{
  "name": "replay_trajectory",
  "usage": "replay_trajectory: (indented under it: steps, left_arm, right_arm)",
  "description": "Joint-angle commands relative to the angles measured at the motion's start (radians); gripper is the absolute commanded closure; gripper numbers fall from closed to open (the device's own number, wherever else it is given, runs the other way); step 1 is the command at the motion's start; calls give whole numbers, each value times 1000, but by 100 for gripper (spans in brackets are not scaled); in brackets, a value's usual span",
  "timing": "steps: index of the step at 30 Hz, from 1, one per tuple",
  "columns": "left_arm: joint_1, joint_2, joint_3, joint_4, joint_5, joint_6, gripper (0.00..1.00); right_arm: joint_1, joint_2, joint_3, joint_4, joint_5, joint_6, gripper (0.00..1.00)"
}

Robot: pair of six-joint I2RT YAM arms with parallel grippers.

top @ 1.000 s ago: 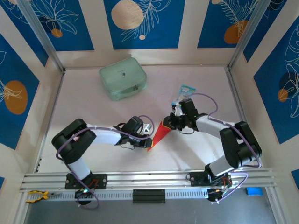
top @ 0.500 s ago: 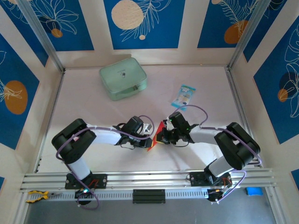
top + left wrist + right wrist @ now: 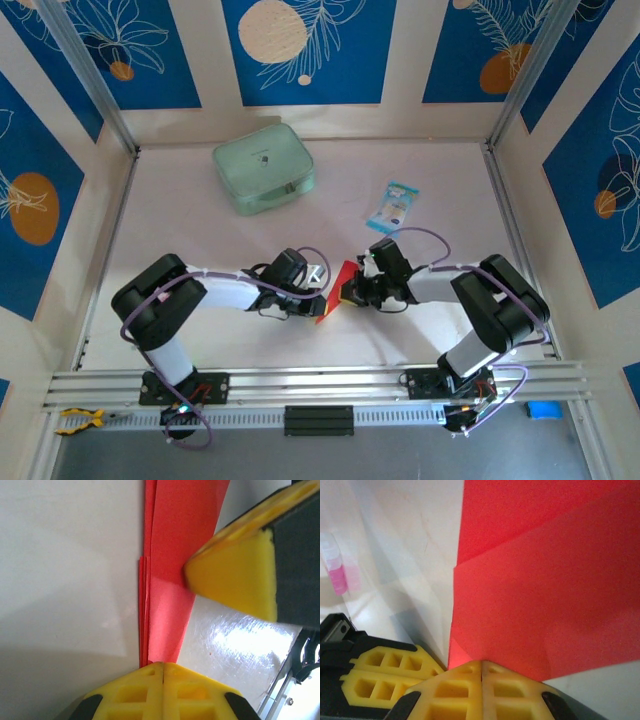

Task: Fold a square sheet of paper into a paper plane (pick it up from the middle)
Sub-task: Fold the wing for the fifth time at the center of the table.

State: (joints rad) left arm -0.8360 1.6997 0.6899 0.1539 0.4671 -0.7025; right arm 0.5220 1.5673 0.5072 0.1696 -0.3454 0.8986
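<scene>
Here, the left gripper (image 3: 163,674) is clamped shut on one end of the folded red paper (image 3: 170,550). The right gripper (image 3: 481,671) presses on the paper's right side, over the table (image 3: 200,230) and well apart from the green pouch (image 3: 263,167).

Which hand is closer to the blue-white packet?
Right. The right hand presses on the red paper just near-left of the packet; the left hand grips one end of the paper, farther away.
</scene>
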Motion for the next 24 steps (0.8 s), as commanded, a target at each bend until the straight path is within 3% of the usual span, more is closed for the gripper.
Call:
replay_trajectory:
  steps: [1,24]
  left_arm:
    - [3,51,-12,-86,-18,-2,100]
    - [1,47,-20,-73,-9,-6,100]
  right_arm:
    - [-45,-10,-20,-39,20,-27,94]
    - [-245,-14,45,-159,45,-97,94]
